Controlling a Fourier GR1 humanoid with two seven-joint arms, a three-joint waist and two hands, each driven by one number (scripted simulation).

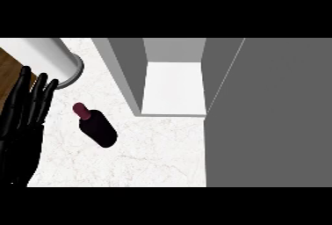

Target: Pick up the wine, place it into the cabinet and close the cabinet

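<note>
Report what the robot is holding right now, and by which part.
Nothing is held. The left robot hand rests open at the left edge, apart from the wine bottle on the counter. The right robot hand is out of view.

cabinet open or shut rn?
Open. The cabinet shows its white inside shelf, with the door swung out at the right. The wine is outside on the counter.

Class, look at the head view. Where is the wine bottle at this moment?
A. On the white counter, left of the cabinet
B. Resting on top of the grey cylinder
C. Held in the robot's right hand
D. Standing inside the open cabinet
A: the wine bottle sits on the counter, left of the open cabinet, with the left hand open beside it and not touching it.
</note>
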